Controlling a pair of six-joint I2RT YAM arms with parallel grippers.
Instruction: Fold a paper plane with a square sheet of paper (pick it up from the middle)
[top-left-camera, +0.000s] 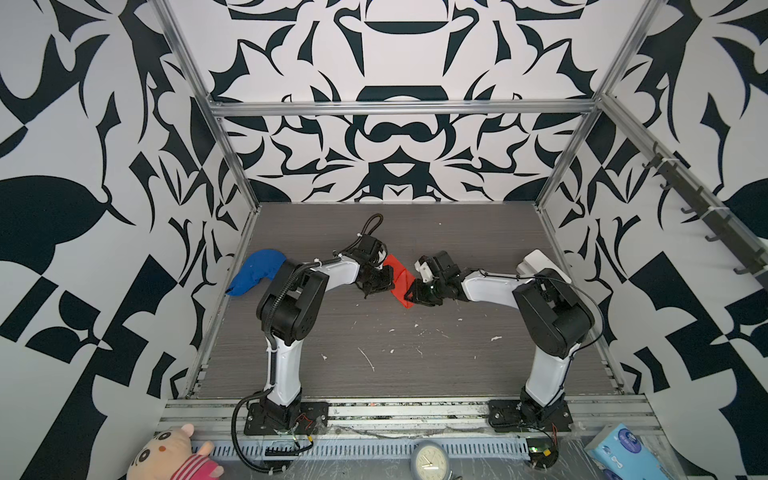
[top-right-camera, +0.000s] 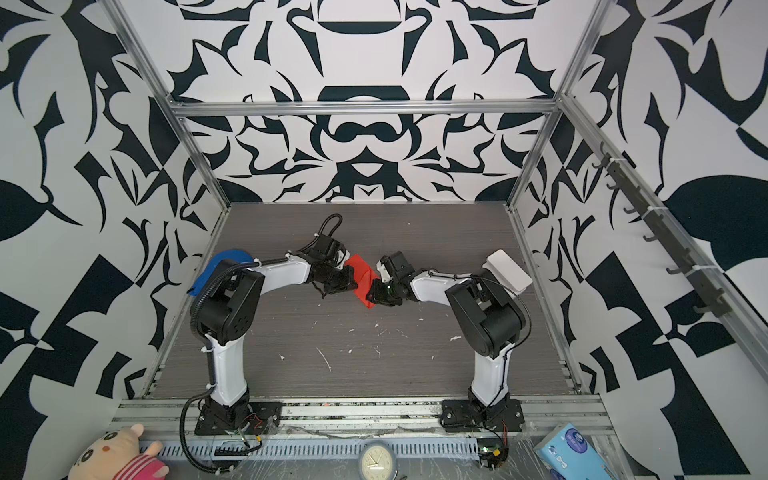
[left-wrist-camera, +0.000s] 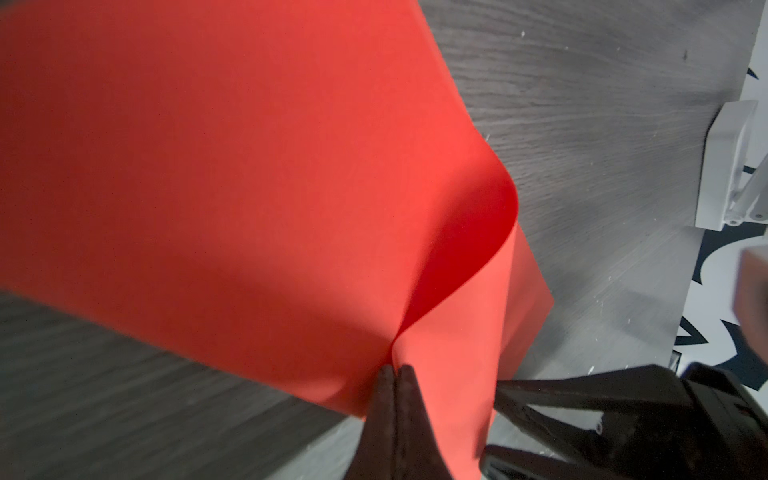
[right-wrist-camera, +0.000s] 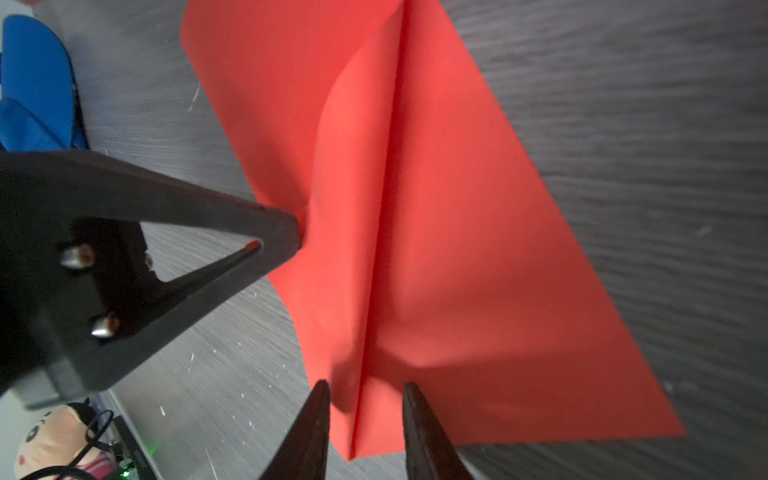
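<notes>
between left gripper and right gripper: creased paper, long axis about 11-to-5 in both top views.
left, at paper's 9 o'clock, pinches a bowed edge tight; right, at 3 o'clock, jaws apart astride crease, equally near. only wrist views show jaws.

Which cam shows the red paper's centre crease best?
Right wrist: the crease runs unobstructed down the red paper. Left wrist shows only a curled layer at the shut left gripper; both top views show a small red patch.
</notes>
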